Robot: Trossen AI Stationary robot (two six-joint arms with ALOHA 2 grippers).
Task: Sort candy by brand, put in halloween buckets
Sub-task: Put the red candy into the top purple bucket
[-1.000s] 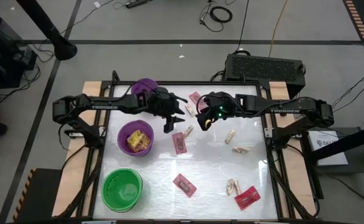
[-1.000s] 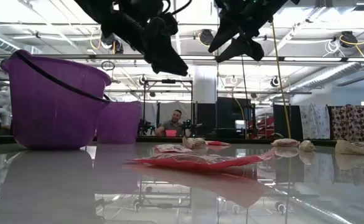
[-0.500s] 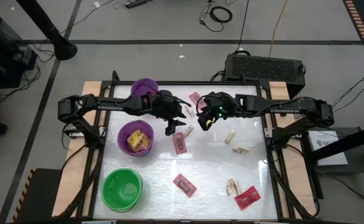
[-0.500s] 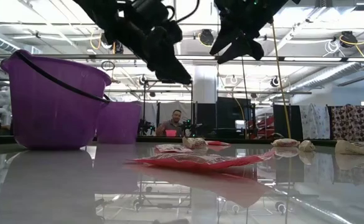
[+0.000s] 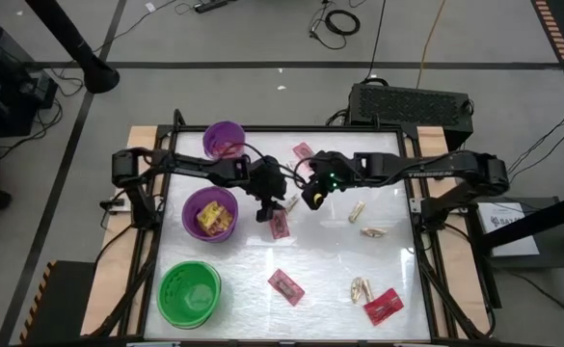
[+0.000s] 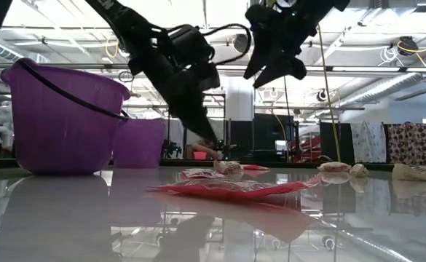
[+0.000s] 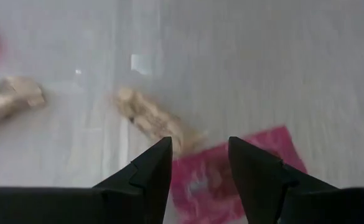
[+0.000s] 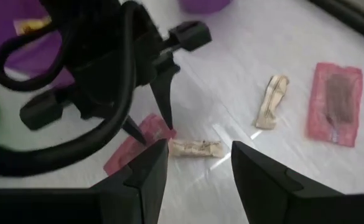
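Left gripper [image 5: 266, 212] was lowered near the table's middle, its two fingers [image 7: 147, 177] parted with nothing between them, tips poised just above the near end of a tan piece [image 7: 152, 119] and the edge of a pink packet [image 7: 231, 168]. In the right wrist view the same fingers pointed down at the spot where packet [image 8: 135, 146] and tan piece [image 8: 195, 148] met; whether the tips touched either could not be told. Right gripper [image 5: 312, 196] hung just beside it, higher above the table, fingers [image 8: 145, 180] likewise apart and empty.

Seen from above, this packet [image 5: 279, 224] lay just right of the wide purple bucket [image 5: 209, 213], which held yellow packets [image 5: 208, 220]. The small purple bucket [image 5: 224, 141] stood at the far left of the table; the green bucket [image 5: 189, 293] at the near left. The green one was empty.

Other candy lay scattered: a pink packet [image 5: 302, 150] at the far edge, another [image 5: 285, 285] toward the near edge, a redder one [image 5: 383, 306] at the near right with tan pieces [image 5: 361, 288] beside it, and more tan pieces [image 5: 358, 211] right of the grippers.

In the low view, both arms came down from above, the left gripper [image 6: 207, 138] reaching nearly to the table behind a flat pink packet [image 6: 231, 188], with two purple buckets [image 6: 63, 120] at left.
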